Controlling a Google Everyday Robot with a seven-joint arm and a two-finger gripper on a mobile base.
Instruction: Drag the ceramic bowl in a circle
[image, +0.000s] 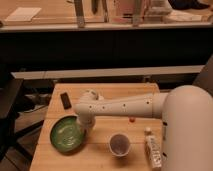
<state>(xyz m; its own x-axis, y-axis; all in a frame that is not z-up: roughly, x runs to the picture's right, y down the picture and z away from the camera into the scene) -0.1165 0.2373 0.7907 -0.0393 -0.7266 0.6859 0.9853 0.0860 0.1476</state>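
Mid-drag: your gripper (85, 131) sat at the ceramic bowl (67, 134) rim, jaws hidden so grip unclear; next you needed to curve it round.

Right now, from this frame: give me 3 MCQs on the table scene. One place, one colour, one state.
1. Where is the ceramic bowl?
A. front-left of the wooden table
B. back-right corner
C. on the floor

2. What colour is the bowl?
A. red
B. green
C. blue

3. How does the small cup stand?
A. tipped on its side
B. upside down
C. upright, mouth up

Answers:
1 A: it sits near the table's left front edge, where the gripper reaches its right rim.
2 B: glossy green with pale streaks.
3 C: its dark open inside faces up.
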